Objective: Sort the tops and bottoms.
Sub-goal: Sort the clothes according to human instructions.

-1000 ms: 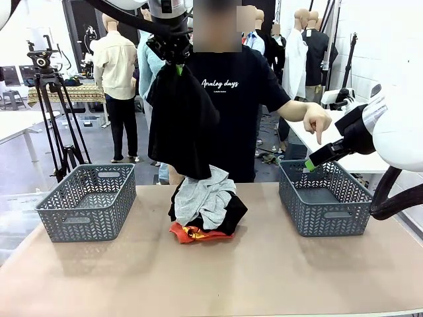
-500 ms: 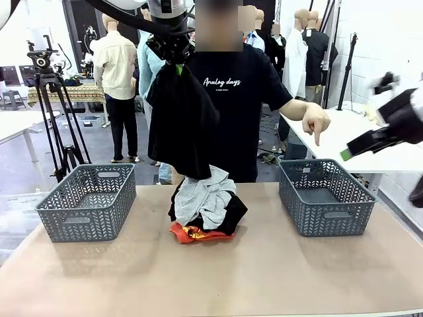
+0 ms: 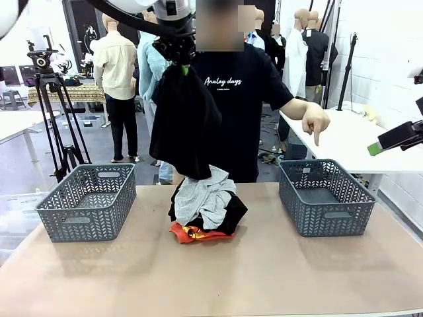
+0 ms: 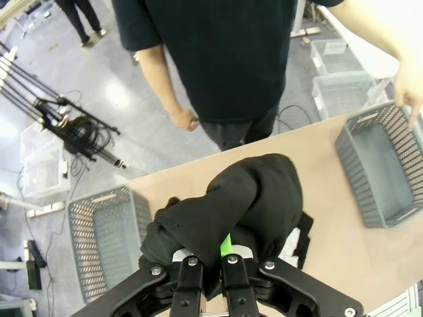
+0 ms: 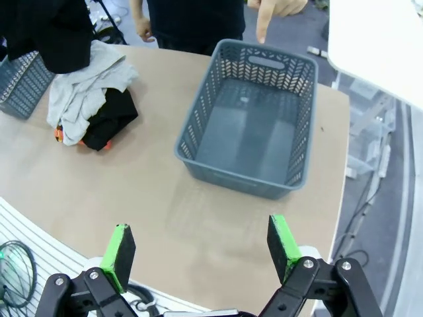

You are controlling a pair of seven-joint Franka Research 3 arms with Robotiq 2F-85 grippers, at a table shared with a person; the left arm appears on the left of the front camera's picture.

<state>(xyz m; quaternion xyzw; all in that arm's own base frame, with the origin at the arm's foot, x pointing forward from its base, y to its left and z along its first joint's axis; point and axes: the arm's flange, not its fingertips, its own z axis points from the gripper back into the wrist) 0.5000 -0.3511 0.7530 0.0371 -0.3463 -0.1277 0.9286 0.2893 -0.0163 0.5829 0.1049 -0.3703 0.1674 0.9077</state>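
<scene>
Raised high, left fingers [image 4: 228, 247] clamp the hanging black garment [image 3: 185, 125]; right fingers [image 5: 283, 238] stand apart.

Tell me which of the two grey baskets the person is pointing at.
The basket on the robot's right: the person's hand points a finger down above its far rim. The left basket has no hand near it.

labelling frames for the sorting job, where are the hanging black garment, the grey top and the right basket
black garment [image 3: 185, 125], front view, middle of the hanging cloth
grey top [image 3: 203, 198], front view, middle of the crumpled cloth
right basket [image 3: 330, 221], front view, its front wall
</scene>
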